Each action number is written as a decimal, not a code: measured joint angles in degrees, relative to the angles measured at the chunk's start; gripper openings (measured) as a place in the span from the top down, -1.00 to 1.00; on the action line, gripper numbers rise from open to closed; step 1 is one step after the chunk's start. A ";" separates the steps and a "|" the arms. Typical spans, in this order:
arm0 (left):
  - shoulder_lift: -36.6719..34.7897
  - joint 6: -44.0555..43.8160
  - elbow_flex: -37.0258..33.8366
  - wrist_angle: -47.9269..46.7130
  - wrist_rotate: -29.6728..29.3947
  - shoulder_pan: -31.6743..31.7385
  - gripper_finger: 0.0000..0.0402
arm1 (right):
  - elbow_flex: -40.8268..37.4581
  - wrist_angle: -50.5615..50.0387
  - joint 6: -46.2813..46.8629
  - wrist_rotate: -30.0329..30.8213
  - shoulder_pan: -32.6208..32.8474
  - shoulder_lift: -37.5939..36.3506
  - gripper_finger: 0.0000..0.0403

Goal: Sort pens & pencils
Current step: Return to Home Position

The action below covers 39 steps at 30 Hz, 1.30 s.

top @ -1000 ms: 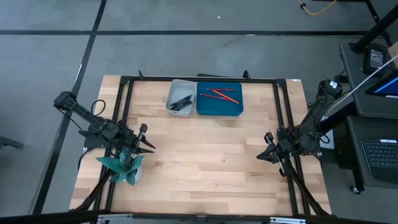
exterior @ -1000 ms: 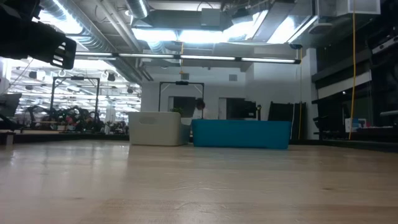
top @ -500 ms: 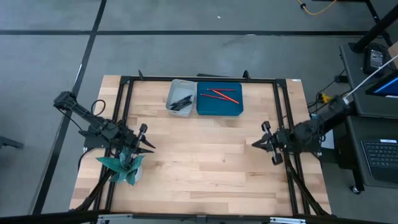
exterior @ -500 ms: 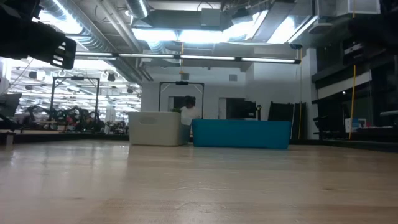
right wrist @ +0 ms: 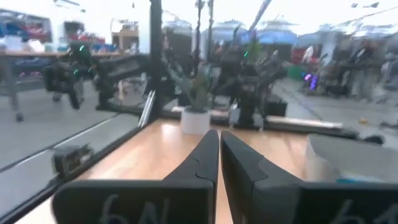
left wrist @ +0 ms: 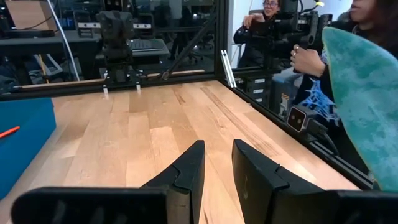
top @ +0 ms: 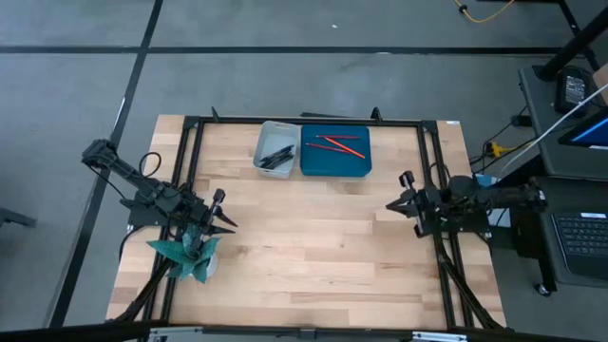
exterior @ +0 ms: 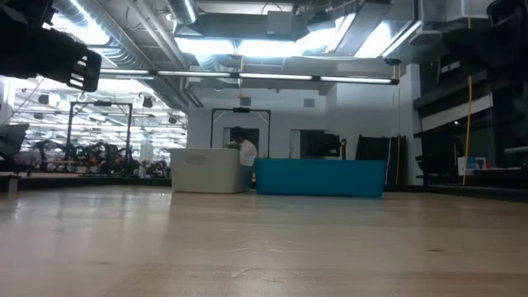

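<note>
The dark pens lie in a grey tray at the table's far edge. Beside it on the right, the red pencils lie in a blue tray. My left gripper hovers at the table's left side. It points level across the table, open, with nothing between its fingers. At the right side my right gripper points toward the table's left. It is shut and empty, its fingers close together. Both grippers are well clear of the trays.
A teal plant in a white pot stands at the near left, just beside my left arm. A black frame runs round the table. People sit beyond the table's near side. The bare wooden top lies between the arms.
My right arm has swung round from the near right toward the table's far edge, carrying its shut gripper that way. The gripper has turned until it points straight toward the table's left. My left arm has kept still.
</note>
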 joint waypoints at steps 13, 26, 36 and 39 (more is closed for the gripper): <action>0.00 -0.01 0.00 0.04 0.00 -0.01 0.62 | -0.02 0.32 2.59 -13.39 -8.12 0.06 0.90; 0.00 0.00 0.00 0.03 0.00 -0.01 0.62 | -0.02 0.22 2.89 -12.55 -8.31 0.28 0.90; 0.00 0.00 0.00 0.01 0.00 0.00 0.62 | -0.02 -0.21 2.87 -12.42 -8.31 0.50 0.90; -0.02 0.00 0.00 0.00 0.00 0.00 0.62 | -0.02 -0.21 2.98 -12.37 -8.31 0.50 0.90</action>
